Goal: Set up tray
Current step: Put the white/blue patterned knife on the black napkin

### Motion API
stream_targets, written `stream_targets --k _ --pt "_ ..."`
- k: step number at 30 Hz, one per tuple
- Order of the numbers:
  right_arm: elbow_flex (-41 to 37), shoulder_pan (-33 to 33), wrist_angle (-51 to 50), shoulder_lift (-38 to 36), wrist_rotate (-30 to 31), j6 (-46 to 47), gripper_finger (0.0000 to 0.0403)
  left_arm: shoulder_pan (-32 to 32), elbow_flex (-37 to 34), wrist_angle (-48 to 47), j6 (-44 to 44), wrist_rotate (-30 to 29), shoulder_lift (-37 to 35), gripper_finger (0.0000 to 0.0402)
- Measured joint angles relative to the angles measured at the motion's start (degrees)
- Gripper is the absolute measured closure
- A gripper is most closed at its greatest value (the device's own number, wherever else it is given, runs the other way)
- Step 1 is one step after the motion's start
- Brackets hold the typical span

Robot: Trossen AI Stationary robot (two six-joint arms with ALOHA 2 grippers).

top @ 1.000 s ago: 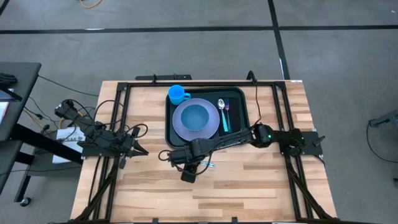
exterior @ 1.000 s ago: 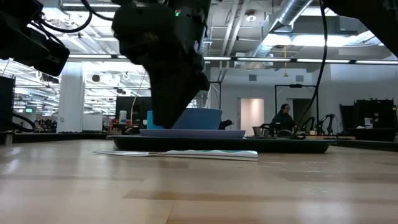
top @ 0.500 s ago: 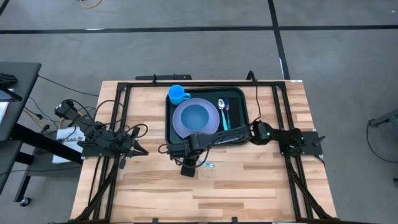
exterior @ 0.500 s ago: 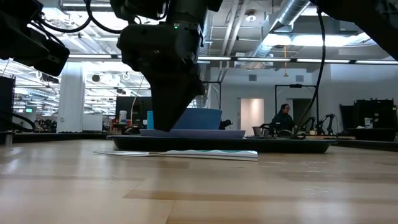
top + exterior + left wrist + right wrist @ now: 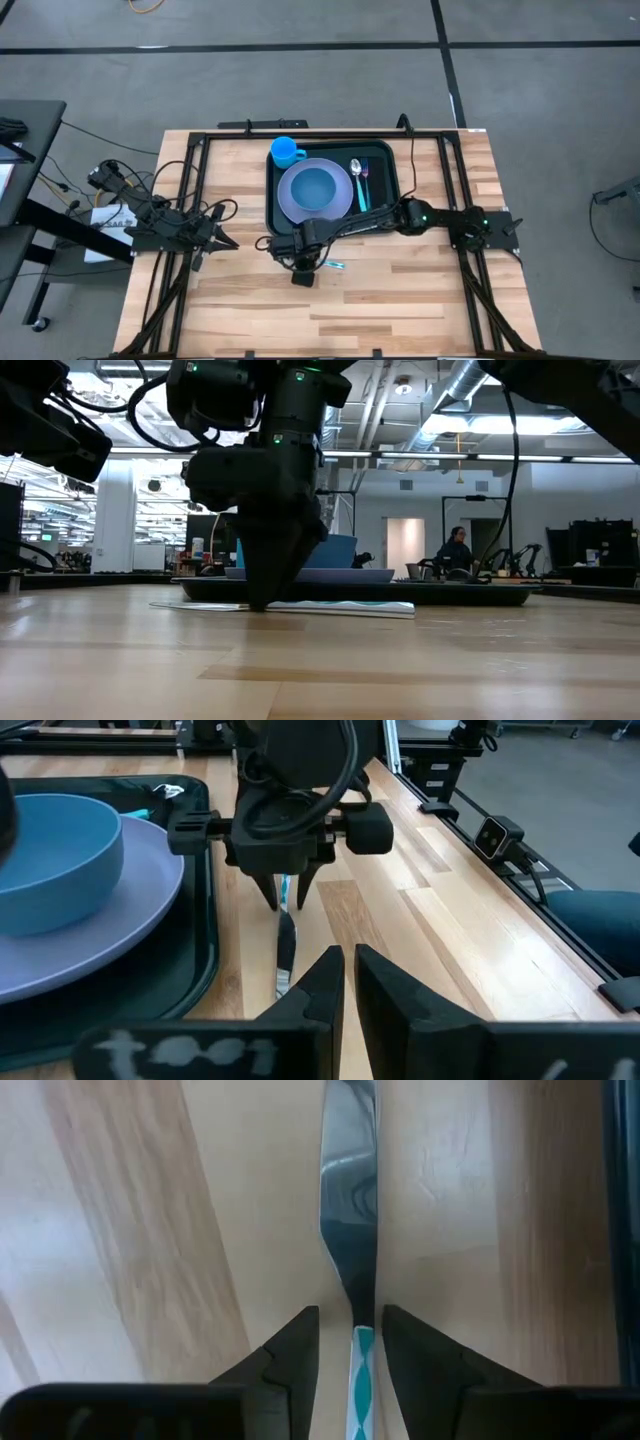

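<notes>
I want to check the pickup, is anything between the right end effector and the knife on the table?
Nothing visible. The right end effector is down over the teal-handled metal knife, fingers open either side of it on the bare wooden table, beside the dark green plastic tray.

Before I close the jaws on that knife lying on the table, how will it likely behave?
The knife looks like thin, flat metal lying flush on the wood, so it is probably stiff and light. The blade's glossy sheen suggests it may slip. The right gripper straddles the knife where the blade meets the patterned handle, near the middle, so it may stay fairly level when lifted.
</notes>
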Motion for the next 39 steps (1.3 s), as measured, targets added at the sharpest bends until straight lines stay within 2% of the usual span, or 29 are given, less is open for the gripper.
stream_targets --k 13,27,39 --pt "0.0 -0.1 0.6 1.0 0.1 0.1 0.0300 0.0 0.0 0.0 0.0 0.0 0.0 0.0387" --pt "-0.2 -0.8 0.6 1.0 -0.2 0.8 0.0394 0.0 0.0 0.0 0.0 0.0 0.0 0.0387" --pt "-0.2 -0.8 0.7 1.0 -1.2 1.8 0.0398 0.0 0.0 0.0 0.0 0.0 0.0 0.0387"
